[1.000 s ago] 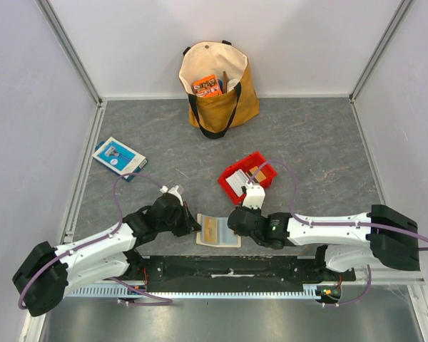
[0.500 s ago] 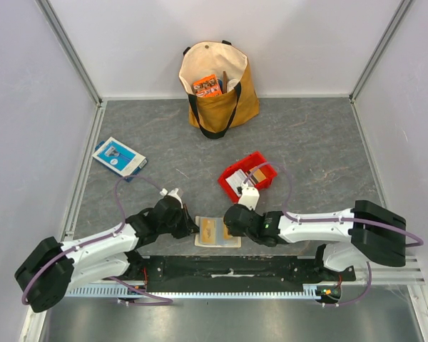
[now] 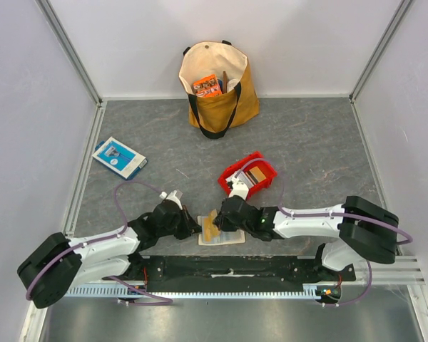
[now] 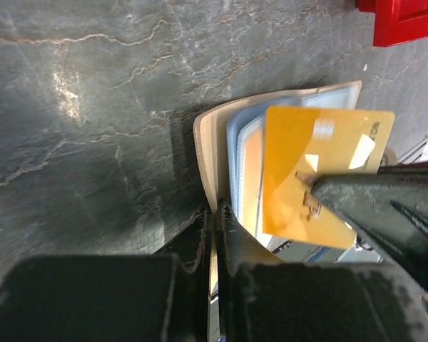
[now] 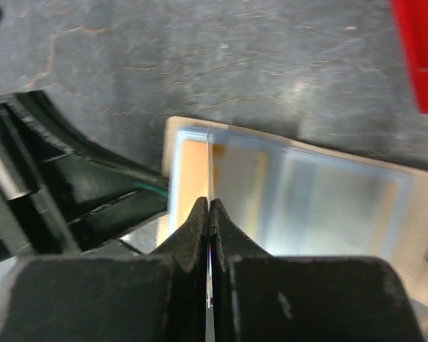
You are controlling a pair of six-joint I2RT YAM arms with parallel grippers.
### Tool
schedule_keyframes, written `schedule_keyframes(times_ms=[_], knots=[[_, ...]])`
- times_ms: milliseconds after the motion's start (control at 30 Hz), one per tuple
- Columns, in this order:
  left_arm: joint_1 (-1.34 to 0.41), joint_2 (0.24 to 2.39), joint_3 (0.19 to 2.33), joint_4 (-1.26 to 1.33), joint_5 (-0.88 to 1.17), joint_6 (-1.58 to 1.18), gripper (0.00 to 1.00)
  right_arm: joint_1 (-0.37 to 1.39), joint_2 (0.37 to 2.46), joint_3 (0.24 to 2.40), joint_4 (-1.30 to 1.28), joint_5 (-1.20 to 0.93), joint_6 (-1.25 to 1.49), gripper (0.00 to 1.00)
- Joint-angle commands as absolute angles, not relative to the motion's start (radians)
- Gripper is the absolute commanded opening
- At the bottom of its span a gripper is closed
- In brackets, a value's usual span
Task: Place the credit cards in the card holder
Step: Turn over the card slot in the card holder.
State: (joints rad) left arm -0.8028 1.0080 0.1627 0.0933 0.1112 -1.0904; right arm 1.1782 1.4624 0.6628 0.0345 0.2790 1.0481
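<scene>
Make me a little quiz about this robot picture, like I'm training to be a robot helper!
1. Which colour is the credit card pinched in the right end effector? A) orange B) green C) black
2. True or false: the card holder lies inside the red tray.
3. Fill in: the tote bag stands at the ___ edge of the table, away from the arms.

Key: 1 A. 2 False: it lies open on the table, nearer the arms than the tray. 3 far.
</scene>
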Motion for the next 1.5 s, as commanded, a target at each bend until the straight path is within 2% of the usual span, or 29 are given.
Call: schedule_keyframes(times_ms=[0,200,300,467,767,1100,1467], knots=[[-0.807,1.071,0.115,0.092,0.064,-1.120,0.02,1.189,1.494,0.724,0.169,0.172,1.016,0.00],[-0.805,1.095,0.118,0.098,0.046,-1.126,0.02,1.187,1.526,0.765,0.202,0.112,0.971,0.00],[-0.805,1.107,0.117,0.101,0.038,-1.126,0.02,1.187,1.477,0.775,0.201,0.112,0.933,0.00],[-0.808,1.120,0.109,0.107,0.038,-1.127,0.02,1.157,1.280,0.717,-0.090,0.333,0.948,0.00],[-0.807,1.114,0.114,0.109,0.048,-1.118,0.02,1.059,1.134,0.581,-0.252,0.279,0.963,0.00],[-0.805,1.100,0.123,0.097,0.051,-1.109,0.02,1.009,1.170,0.531,-0.192,0.207,0.954,0.00],[-0.805,1.117,0.130,0.101,0.057,-1.100,0.02,0.997,1.299,0.497,-0.133,0.186,0.983,0.00]])
